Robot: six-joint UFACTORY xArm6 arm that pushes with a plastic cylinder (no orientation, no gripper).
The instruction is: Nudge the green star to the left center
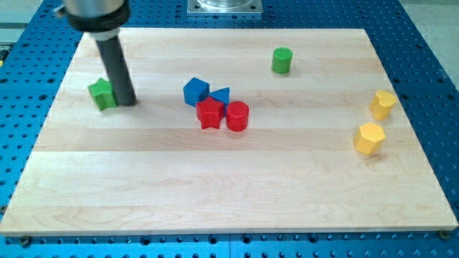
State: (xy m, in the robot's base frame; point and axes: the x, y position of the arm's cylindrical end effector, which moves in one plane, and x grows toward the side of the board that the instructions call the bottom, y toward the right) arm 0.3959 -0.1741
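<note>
The green star [102,94] lies on the wooden board [229,179] at the view's left, a little above mid-height. My tip [126,102] rests on the board right against the star's right side, the dark rod rising up toward the view's top left. Part of the star's right edge is hidden behind the rod.
A blue cube [195,92], a blue triangle block [220,96], a red star [209,113] and a red cylinder [237,116] cluster at the centre. A green cylinder [282,60] stands at the top right of centre. Two yellow blocks [382,104] [369,138] lie at the right.
</note>
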